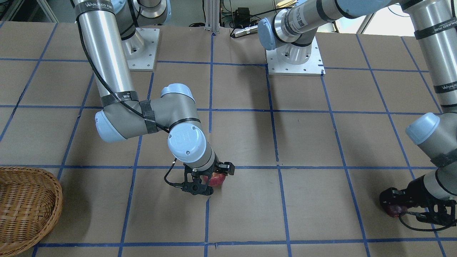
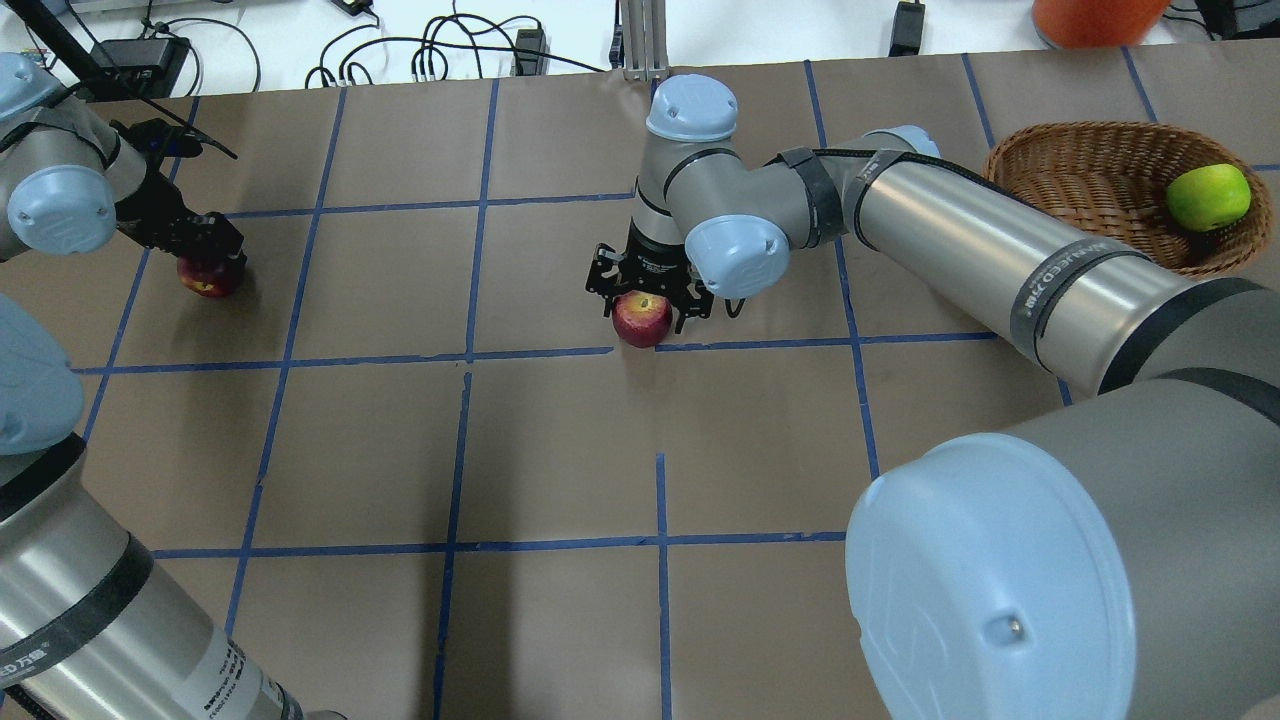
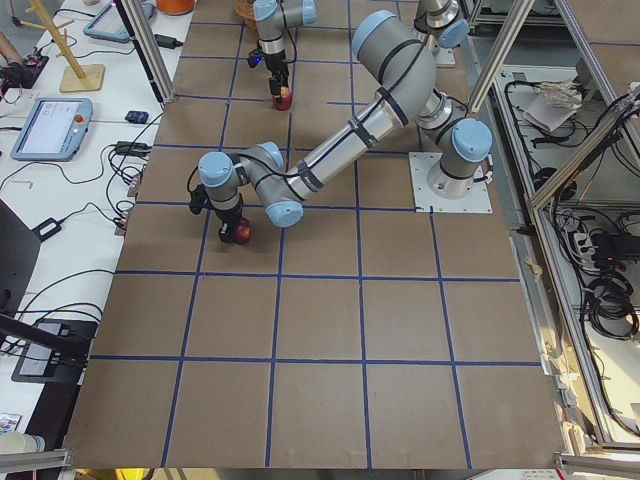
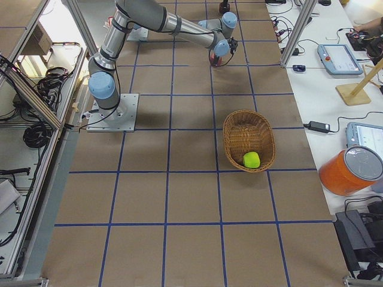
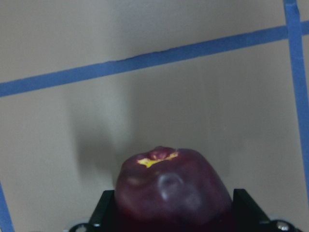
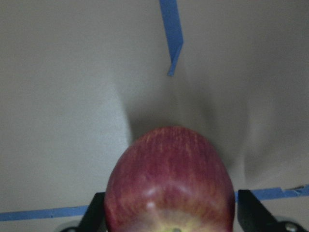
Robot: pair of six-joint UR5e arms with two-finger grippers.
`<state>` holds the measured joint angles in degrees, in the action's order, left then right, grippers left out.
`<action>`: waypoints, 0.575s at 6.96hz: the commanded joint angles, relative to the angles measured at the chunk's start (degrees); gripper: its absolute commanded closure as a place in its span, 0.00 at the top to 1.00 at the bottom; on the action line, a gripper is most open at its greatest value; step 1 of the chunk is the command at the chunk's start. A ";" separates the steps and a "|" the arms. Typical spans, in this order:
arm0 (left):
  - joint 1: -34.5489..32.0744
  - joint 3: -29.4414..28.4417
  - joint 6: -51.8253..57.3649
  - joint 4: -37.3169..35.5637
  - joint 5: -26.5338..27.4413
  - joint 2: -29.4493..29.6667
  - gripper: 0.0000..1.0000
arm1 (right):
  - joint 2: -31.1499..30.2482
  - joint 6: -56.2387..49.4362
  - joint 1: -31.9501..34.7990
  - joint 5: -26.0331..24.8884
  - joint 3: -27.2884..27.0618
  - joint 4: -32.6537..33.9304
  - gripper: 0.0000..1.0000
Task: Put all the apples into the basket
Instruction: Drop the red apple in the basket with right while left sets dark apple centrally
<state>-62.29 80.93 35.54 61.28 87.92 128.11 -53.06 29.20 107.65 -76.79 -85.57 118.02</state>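
Basket (image 2: 1080,180): shallow woven wicker oval, set at the right arm's end of the brown-paper table (image 2: 560,450). Its wide mouth should forgive a loose drop.

Right gripper (image 2: 648,300) is poised top-down over the red apple (image 2: 642,322) mid-table. Black fingers (image 6: 248,215) are placed either side of the widest girth and seem not yet closed onto the skin. The apple appears to rest on the paper.

Left gripper (image 2: 208,262) is set likewise over the dark maroon apple (image 2: 210,278) at far left, well apart from the basket, with fingers against both flanks.

Yellow-green apple (image 2: 1208,197) is already lying inside the basket, against its end wall.

Skins are smooth, waxy and round, so slip is judged likely unless they are gripped at the equator.
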 commanded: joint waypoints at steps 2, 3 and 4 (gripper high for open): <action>-7.73 0.80 -17.71 12.51 1.47 -7.58 0.67 | -0.55 0.16 -0.07 0.15 0.40 0.01 0.00; -11.85 1.42 -26.66 16.55 0.86 -10.14 0.67 | -2.73 0.33 -1.12 -0.46 1.97 -0.94 0.00; -16.50 3.69 -33.45 16.50 1.03 -12.08 0.67 | -5.97 -0.10 -3.22 -1.77 3.90 -5.13 0.00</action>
<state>-73.37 82.58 11.35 75.89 88.98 118.81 -55.78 29.35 106.39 -77.37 -83.74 116.41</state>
